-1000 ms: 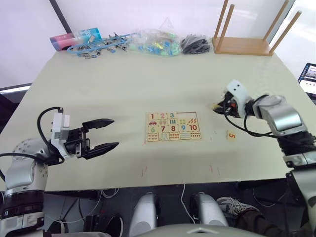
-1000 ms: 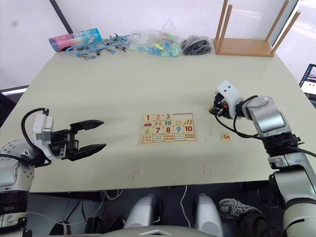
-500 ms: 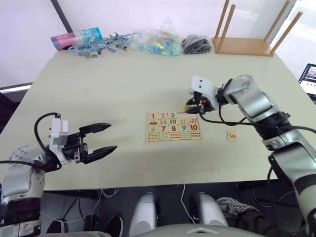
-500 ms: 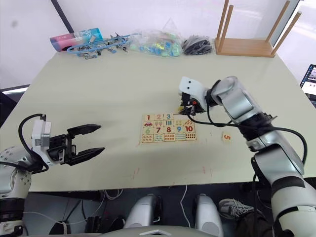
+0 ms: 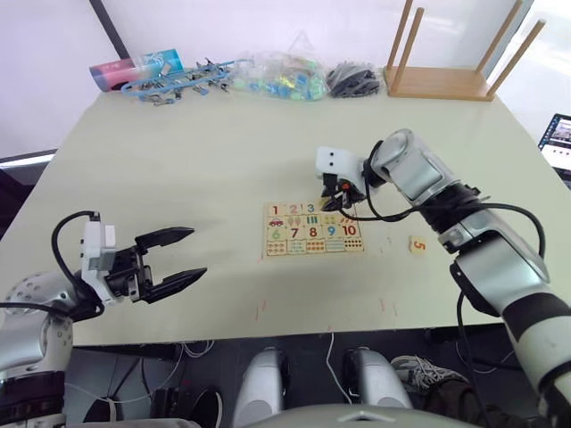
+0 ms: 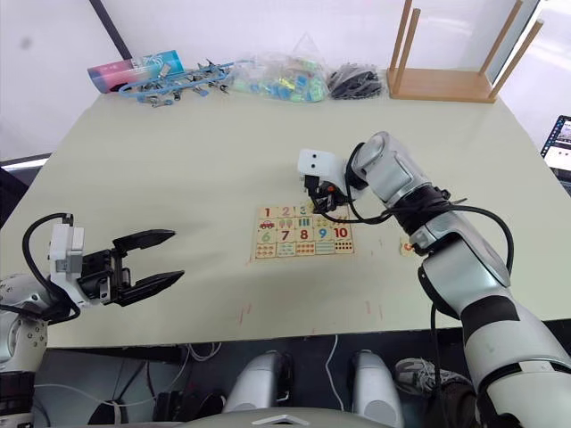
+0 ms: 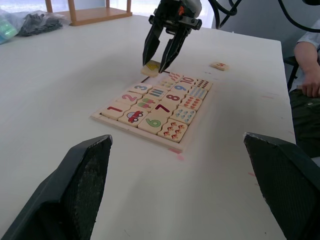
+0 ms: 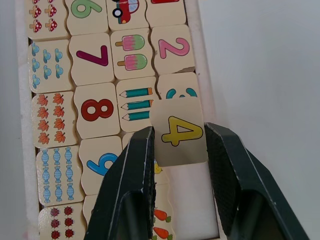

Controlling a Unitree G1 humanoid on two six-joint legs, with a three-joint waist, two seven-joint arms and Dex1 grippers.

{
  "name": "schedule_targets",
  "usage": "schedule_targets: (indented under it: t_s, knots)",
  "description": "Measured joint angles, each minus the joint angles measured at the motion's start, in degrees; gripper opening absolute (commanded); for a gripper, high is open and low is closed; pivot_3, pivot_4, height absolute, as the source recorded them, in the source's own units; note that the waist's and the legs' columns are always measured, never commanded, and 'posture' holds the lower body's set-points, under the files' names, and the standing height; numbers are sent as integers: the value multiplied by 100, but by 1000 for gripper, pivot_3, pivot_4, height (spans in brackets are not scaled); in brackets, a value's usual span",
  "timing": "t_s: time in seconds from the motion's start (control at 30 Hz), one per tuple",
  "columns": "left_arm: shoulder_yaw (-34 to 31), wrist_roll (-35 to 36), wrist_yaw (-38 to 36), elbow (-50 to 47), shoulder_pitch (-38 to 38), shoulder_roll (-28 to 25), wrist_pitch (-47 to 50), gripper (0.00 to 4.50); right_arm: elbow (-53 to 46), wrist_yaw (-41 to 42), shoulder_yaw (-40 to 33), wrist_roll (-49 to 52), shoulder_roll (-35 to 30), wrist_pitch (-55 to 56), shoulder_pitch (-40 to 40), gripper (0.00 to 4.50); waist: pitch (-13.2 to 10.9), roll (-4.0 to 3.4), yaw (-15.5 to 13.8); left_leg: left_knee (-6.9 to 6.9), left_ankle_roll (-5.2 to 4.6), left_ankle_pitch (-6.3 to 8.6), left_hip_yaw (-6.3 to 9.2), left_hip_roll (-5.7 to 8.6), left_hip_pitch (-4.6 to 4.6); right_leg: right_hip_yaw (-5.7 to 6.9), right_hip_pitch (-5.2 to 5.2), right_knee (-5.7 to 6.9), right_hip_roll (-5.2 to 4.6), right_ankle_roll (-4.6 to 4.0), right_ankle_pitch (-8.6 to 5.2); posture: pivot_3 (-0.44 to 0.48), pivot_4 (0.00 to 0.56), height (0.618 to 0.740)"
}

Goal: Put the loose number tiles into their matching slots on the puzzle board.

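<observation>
The puzzle board lies flat at mid-table, with big numbers 6 to 10 and picture cells. Tiles 1, 2 and 3 sit in the row of slots along its far edge. My right gripper hovers over that edge, shut on the yellow 4 tile, just past the 3. An empty slot shows under the held tile. The loose 5 tile lies on the table right of the board. My left gripper is open and empty, well left of the board.
Along the far edge lie a pink and blue packet, blue clips, a clear bag of small parts and a black bundle. An upturned wooden stool stands back right. A seated person's arm is beyond the table's near edge, toward the right.
My right gripper has swung left from the table's right side to the board's far edge, carrying its tile. My left gripper drifted slightly toward the near edge, still open.
</observation>
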State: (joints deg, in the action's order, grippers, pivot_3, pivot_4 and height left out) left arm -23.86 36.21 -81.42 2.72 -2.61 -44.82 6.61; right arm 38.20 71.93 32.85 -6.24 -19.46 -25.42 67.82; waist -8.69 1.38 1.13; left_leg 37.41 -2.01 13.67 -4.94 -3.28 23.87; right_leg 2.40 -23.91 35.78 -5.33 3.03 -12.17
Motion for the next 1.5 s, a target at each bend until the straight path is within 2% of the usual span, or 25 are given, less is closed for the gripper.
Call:
schedule_targets:
  t_s: [0.27, 0.53, 1.5]
  knots:
    - [-40, 8, 20, -102, -76, 0, 0, 4500, 789, 1, 1, -363, 257, 519, 177, 943, -1, -1, 19, 0, 1, 0, 0, 0, 0, 0, 0, 1, 0, 0, 0, 0, 150, 737]
    - [-70, 28, 50, -132, -176, 0, 1, 4500, 1183, 3, -14, -612, 324, 948, 243, 943, -1, -1, 99, -1, 1, 0, 0, 0, 0, 0, 0, 1, 0, 0, 0, 0, 150, 737]
    - [-71, 130, 160, -280, -271, 0, 14, 4500, 1688, 9, -318, -856, 600, 1315, 340, 943, -3, -5, 128, -2, 2, 0, 0, 0, -3, 0, 0, 2, -1, 0, 0, 0, 150, 737]
